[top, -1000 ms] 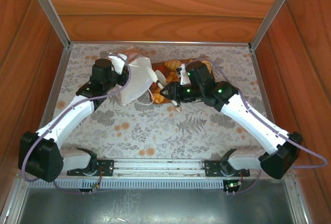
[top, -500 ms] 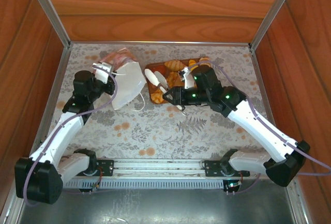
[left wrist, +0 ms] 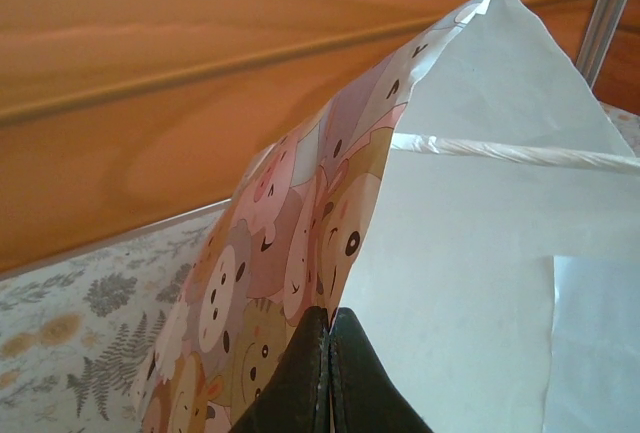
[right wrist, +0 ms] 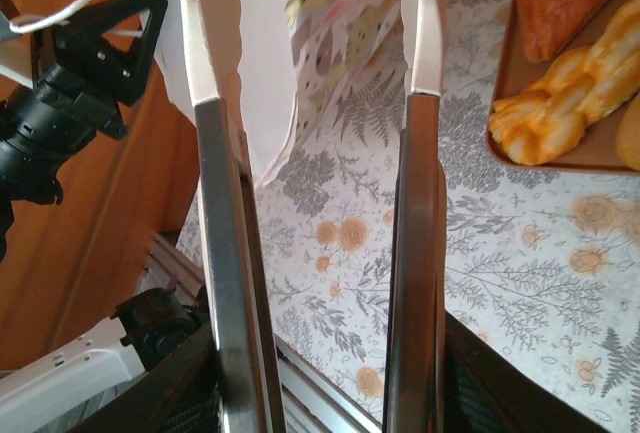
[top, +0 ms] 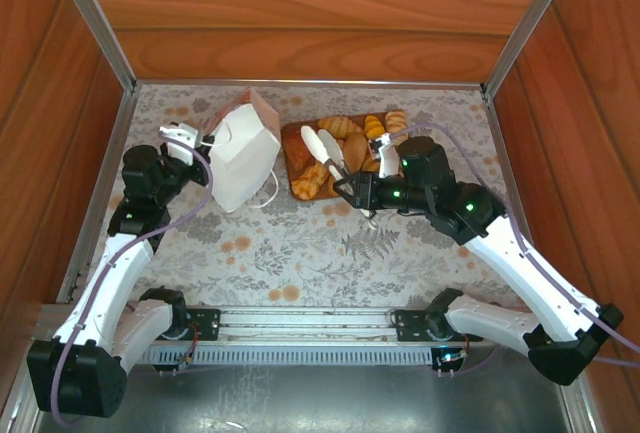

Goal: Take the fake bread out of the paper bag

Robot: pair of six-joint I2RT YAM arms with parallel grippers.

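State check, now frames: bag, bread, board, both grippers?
paper bag: off the board, edge pinched by left gripper, no bread seen inside
fake bread: out, piled on the board
board: flat on the table
left gripper: shut on bag edge
right gripper: part open, holding tongs

Paper bag point(top: 241, 156): matt white paper, creased, cartoon-print side panel, twisted white cord handle. Fake bread point(top: 349, 143): glossy moulded plastic, golden to orange. Board point(top: 292, 149): smooth brown wood. Table point(top: 300, 253): matt floral-print covering. Enclosure walls: polished wood grain. Tongs in right gripper point(right wrist: 315, 83): brushed metal, white tips
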